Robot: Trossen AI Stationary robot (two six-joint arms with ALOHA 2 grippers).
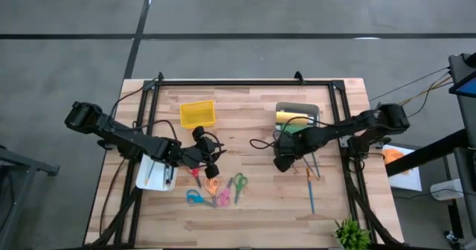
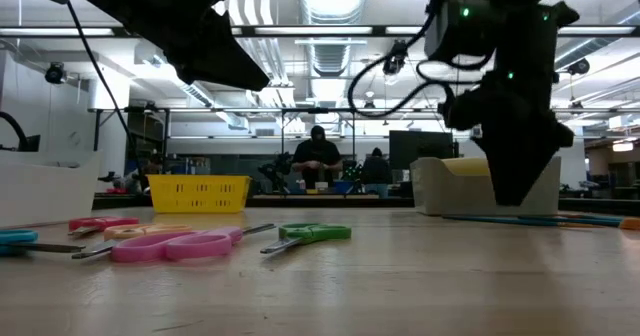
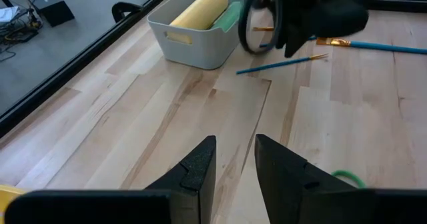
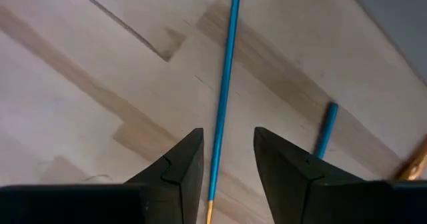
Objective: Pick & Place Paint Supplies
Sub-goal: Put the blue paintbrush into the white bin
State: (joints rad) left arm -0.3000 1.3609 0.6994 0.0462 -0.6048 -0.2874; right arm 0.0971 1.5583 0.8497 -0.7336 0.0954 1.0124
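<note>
From the high view, I am reading the left gripper (image 1: 212, 159) as hovering mid-table above the scissors (image 1: 216, 190), beside the white tray (image 1: 149, 177). The right gripper (image 1: 282, 161) is hanging just in front of the grey bin (image 1: 297, 109), where a yellow bottle (image 1: 291, 117) and something green are already lying — so part of the job looks done. A teal brush (image 1: 311, 192) is lying loose on the wood near it.

In the low view, I am seeing the right arm reaching down near the bin (image 2: 450, 191); the brushes (image 2: 540, 219) are lying flat on the table beneath it and to its right.

The left wrist view is showing its fingers (image 3: 200, 174) standing slightly apart with nothing between them, and the yellow bottle (image 3: 199, 7) resting in the bin.

In the right wrist view, the fingers (image 4: 180, 167) are standing apart, straddling a thin teal brush (image 4: 225, 84) on the wood — not gripping it, as far as I can judge. A second teal shaft (image 4: 325, 129) is lying nearby. The brushes are remaining to be collected.
</note>
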